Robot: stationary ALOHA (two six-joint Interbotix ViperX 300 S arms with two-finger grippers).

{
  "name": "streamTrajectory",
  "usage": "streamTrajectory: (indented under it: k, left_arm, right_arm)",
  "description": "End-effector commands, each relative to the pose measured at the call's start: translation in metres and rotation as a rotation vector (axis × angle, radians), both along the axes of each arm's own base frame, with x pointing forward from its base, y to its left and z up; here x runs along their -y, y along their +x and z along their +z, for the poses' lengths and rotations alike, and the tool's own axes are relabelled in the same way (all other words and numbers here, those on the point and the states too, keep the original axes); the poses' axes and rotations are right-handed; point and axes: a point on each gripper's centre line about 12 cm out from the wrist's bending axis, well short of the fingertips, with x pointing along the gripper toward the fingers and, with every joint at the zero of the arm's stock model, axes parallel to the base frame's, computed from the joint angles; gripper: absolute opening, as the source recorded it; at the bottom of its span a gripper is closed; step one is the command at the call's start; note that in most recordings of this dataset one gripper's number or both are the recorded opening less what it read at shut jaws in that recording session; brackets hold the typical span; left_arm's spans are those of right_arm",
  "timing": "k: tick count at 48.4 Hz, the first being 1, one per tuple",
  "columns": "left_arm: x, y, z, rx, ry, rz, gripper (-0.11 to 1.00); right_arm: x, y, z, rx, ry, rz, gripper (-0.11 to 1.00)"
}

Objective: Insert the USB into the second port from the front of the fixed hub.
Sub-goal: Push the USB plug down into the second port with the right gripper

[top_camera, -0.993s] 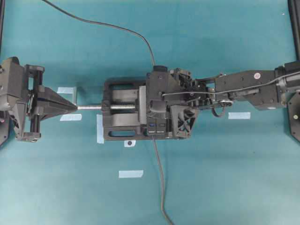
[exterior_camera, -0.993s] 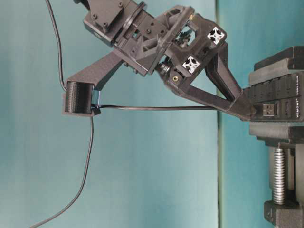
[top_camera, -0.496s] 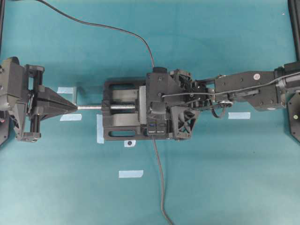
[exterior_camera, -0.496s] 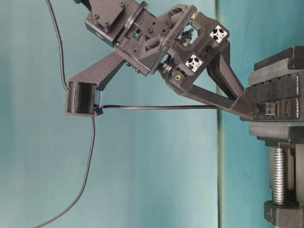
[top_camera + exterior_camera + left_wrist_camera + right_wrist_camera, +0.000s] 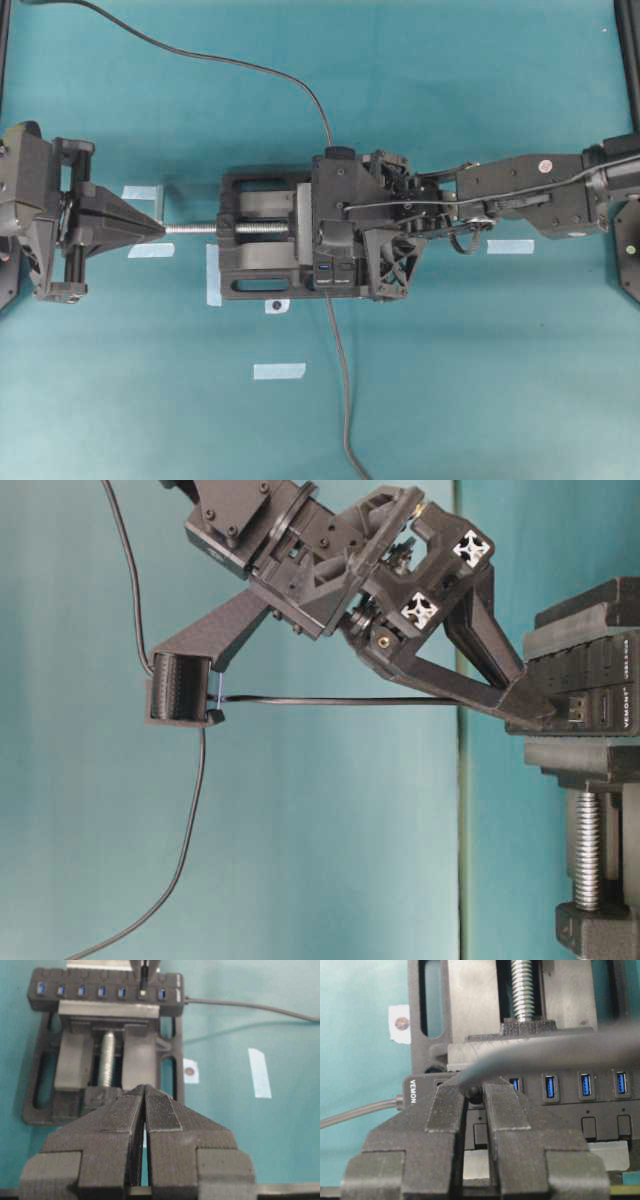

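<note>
- Black and bar-shaped, the hub sits clamped in the vise with its row of blue ports facing up, which keeps it from sliding when a plug is pressed in.
- The right gripper is closed almost fully on the USB plug, its two ridged fingers pinching the plug's dark body just behind the tip, so the tip stays free to enter a port.
- In the left wrist view the plug stands at the second port from the cable end of the hub, with one blue port showing between it and that end; this appears to be the target port.
- Seen from table level, the plug's metal tip still shows beyond the fingertips, so the plug is not seated yet.
- The thin grey cable runs back level from the fingertips past the wrist camera housing and then hangs down, keeping slack clear of the port.
- The left gripper is shut with nothing between its fingers and is parked beside the tip of the vise's silver screw, well away from the hub; whether it touches the screw cannot be told.
- Judged from this, the remaining work is lining the tip up with the port, a final push and a release.
</note>
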Motion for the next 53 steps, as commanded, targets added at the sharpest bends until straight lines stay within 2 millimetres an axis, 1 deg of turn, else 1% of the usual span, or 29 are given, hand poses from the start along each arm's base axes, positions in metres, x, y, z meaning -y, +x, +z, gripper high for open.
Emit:
streamTrajectory:
  k: [1,12,25,34,45,53]
  left_arm:
    - [0.0,0.003,0.007,0.026,0.0,-0.002,0.0]
    - [0.0,0.003,0.007,0.026,0.0,-0.002,0.0]
    - [0.0,0.003,0.007,0.026,0.0,-0.002,0.0]
    - [0.0,0.003,0.007,0.025,0.0,-0.002,0.0]
    - [0.0,0.003,0.007,0.025,0.0,-0.002,0.0]
    - [0.0,0.003,0.007,0.025,0.0,-0.002,0.0]
  right_arm:
    - [-0.001,0.002,0.008,0.026,0.005,-0.005,0.03]
    - [-0.001,-0.001,0.001,0.006,0.006,-0.006,0.03]
    - [-0.001,-0.01,-0.01,-0.029,0.01,-0.008,0.03]
    - [-0.001,-0.011,-0.014,-0.04,0.01,-0.01,0.03]
    - [-0.001,-0.012,-0.028,-0.077,0.01,-0.01,0.03]
    - [-0.001,-0.013,-0.033,-0.097,0.01,-0.008,0.03]
